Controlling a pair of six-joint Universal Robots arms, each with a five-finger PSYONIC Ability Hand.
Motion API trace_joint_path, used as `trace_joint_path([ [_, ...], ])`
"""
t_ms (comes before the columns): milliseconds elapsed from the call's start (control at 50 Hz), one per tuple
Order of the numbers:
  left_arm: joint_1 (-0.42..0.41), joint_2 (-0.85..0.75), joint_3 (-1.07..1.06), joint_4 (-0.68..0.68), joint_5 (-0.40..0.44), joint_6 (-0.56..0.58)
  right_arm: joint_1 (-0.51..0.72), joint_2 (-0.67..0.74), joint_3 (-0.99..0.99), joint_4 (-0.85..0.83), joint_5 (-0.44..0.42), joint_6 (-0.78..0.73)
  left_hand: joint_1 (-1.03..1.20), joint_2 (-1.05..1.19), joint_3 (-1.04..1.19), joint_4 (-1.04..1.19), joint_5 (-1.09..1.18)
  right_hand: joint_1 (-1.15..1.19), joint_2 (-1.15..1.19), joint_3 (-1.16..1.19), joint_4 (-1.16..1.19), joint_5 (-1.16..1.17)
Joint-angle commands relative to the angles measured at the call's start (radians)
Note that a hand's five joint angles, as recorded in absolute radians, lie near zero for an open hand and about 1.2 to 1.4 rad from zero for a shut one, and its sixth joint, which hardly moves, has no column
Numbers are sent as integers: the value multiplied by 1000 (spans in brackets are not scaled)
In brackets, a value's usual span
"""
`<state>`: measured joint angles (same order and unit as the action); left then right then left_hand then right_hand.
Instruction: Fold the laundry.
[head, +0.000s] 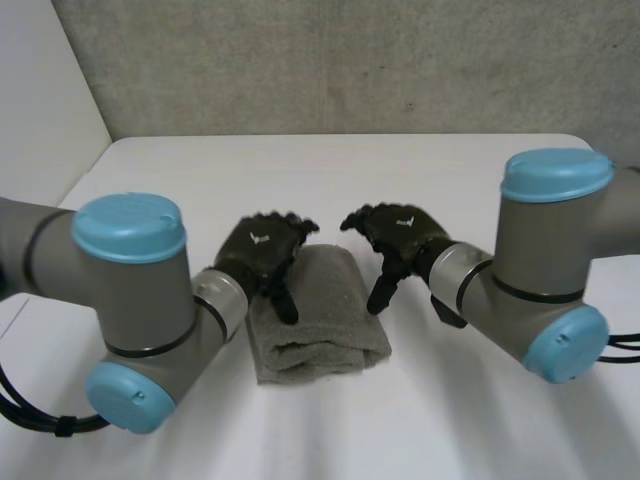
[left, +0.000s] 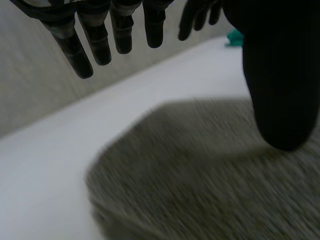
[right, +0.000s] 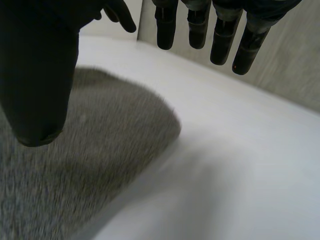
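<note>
Grey towel (head: 315, 320) lies folded at mid-table on the robot's side, betw. the two hands. It's a thick oblong pad w/ its long side running away from the robot. Far end is rounded, near end squarer w/ a layer edge showing. Fabric is fuzzy, plain grey, no pattern.

The left hand (head: 258, 250) sits at the towel's far left corner, thumb (left: 280, 75) over the cloth; can't tell if it touches. Its fingers (left: 82, 50) hang straight, apart from the thumb, nothing held, i.e. relaxed open.

The right hand (head: 400, 235) is just beside the towel's far right edge, thumb (right: 37, 75) pointing down over the cloth's right margin. Its fingers (right: 200, 25) are straight over the bare white table (head: 330, 170), likewise holding nothing. Grey wall (head: 350, 60) behind the table.
</note>
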<state>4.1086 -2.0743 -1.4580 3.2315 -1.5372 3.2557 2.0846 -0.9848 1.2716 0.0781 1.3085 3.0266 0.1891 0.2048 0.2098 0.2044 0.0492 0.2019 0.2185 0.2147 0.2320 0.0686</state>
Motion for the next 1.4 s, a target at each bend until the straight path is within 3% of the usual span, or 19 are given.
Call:
trace_joint_path([
  [20, -1, -49, -8, -81, -78, 13, 9, 144, -81, 61, -23, -12, 7, -9, -14, -8, -28, -27, -44, -40, -57, -69],
  [120, 4, -50, -25, -84, -106, 39, 9, 179, -98, 81, -61, -28, 7, -9, -14, -8, -28, -27, -44, -40, -57, -69],
  [340, 19, -46, -62, -98, -107, 186, 14, 183, -97, 85, -40, -157, -5, -21, -26, -20, -40, -27, -44, -40, -57, -69],
  [520, 36, 54, -24, -88, -80, 205, 0, 23, 15, 39, -45, -141, -2, -18, -23, -17, -37, -27, -44, -40, -57, -69],
  [660, 48, 163, 53, -96, 112, 187, 0, -175, 222, -162, 35, -123, -5, -21, -26, -20, -40, -27, -44, -40, -57, -69],
  [740, 67, 206, 108, -110, 213, 142, 17, -225, 300, -189, 67, -124, -5, -21, -26, -20, -40, -27, -44, -40, -57, -69],
  [940, 81, 192, 261, -259, 426, 55, 156, -193, 407, -288, 72, -132, -2, -18, -23, -17, -37, -27, -44, -40, -57, -69],
  [1120, 73, 155, 289, -262, 427, 49, 232, -98, 390, -383, 147, -153, -2, -18, -23, -17, -37, -27, -44, -40, -57, -69],
  [1300, 70, 145, 294, -274, 307, 47, 267, -8, 347, -415, 198, -247, 7, -9, -14, -8, -28, -27, -44, -40, -57, -69],
  [1400, 68, 143, 312, -312, 290, 47, 269, 9, 339, -443, 196, -247, 7, -9, -14, -8, -28, -27, -44, -40, -57, -69],
])
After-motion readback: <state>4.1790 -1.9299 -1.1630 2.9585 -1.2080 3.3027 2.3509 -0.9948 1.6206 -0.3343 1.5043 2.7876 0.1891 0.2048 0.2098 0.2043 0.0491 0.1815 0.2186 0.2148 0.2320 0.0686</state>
